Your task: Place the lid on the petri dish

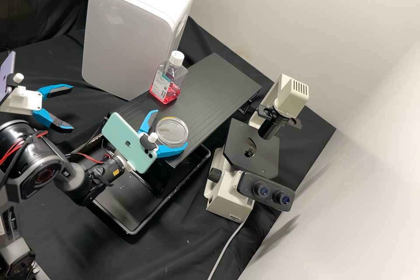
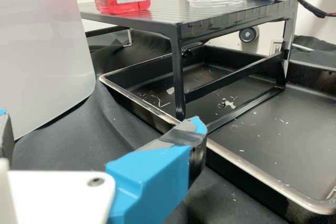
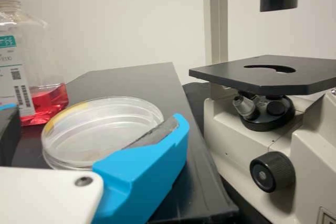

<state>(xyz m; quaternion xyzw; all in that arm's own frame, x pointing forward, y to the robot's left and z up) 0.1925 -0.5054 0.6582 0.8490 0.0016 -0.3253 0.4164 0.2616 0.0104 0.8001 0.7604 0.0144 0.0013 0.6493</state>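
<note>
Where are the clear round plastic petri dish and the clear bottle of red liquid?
Clear round plastic petri dish (image 1: pixel 171 131): high view, centre of its top.
Clear bottle of red liquid (image 1: pixel 161 82): high view, on its label.

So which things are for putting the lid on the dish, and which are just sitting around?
For the job:
petri dish, on the black shelf
right gripper, open, straddling the dish
left gripper, open, off to one side

Just sitting around:
bottle of red liquid
white box
microscope
black tray
</note>
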